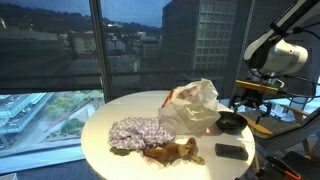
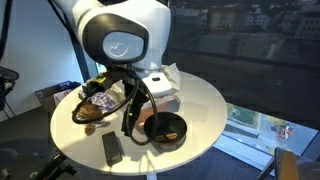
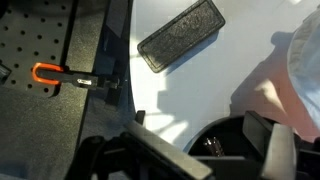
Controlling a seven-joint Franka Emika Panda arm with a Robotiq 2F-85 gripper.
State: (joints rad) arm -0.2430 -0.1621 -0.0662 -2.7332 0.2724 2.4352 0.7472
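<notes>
My gripper (image 3: 200,132) is open and hangs just above a black bowl (image 3: 222,142) at the edge of a round white table (image 3: 200,80). In the wrist view one finger is over the table beside the bowl and the other is over the bowl. A small shiny item lies in the bowl. In both exterior views the gripper (image 1: 250,103) (image 2: 134,122) is right by the bowl (image 1: 230,124) (image 2: 166,129). A flat black rectangular object (image 3: 181,35) (image 1: 231,151) (image 2: 112,149) lies on the table nearby.
A white plastic bag (image 1: 192,106), a patterned cloth (image 1: 138,133) and a brown item (image 1: 172,152) lie on the table (image 1: 110,115). The white bag (image 2: 160,92) sits behind the arm. Beyond the table edge, an orange-handled tool (image 3: 58,75) lies on a black perforated surface. Windows stand behind.
</notes>
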